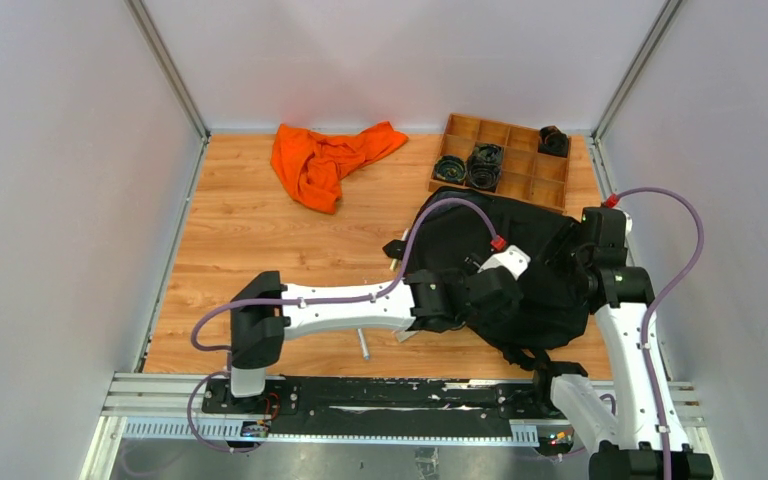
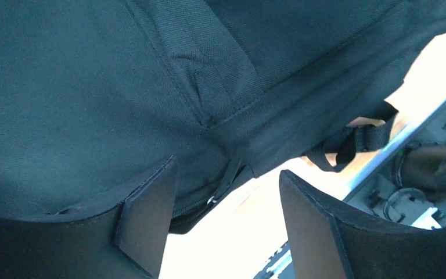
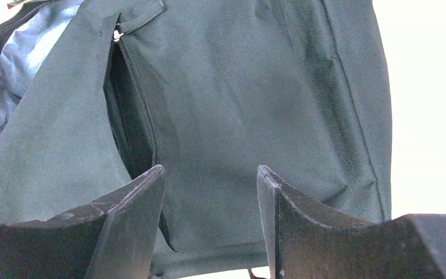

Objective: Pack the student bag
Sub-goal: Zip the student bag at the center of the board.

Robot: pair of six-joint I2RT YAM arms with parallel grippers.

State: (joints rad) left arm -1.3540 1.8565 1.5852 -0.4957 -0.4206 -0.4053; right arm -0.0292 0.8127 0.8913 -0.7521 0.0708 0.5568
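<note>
- The student bag (image 1: 545, 285) lies flat on the table at about 3 o'clock from the table's middle, seen from overhead. It sits between the two arms, likely so that each can work one side of it.
- The left gripper (image 2: 226, 197) has its jaws well apart and clamps nothing. The bag's lower edge and a small zipper pull (image 2: 212, 199) sit in the gap, so it looks lined up to pinch that edge. I cannot tell whether either finger touches the cloth.
- The right gripper (image 3: 209, 192) is also spread and empty, poised over the bag's front panel. An unzipped pocket slit (image 3: 129, 116) runs at 11 o'clock from its gap. Paler lining (image 3: 23, 58) shows at 10 o'clock, which suggests a compartment already stands open.
- My reading: one arm is meant to steady the fabric while the other widens a mouth. No packing is visible yet.
- An orange cloth (image 1: 325, 160) lies at 11 o'clock, well apart from the bag. A wooden tray (image 1: 522, 170) with dark round parts sits at 1 o'clock, just beyond the bag's far edge — both plausibly waiting to go in.
</note>
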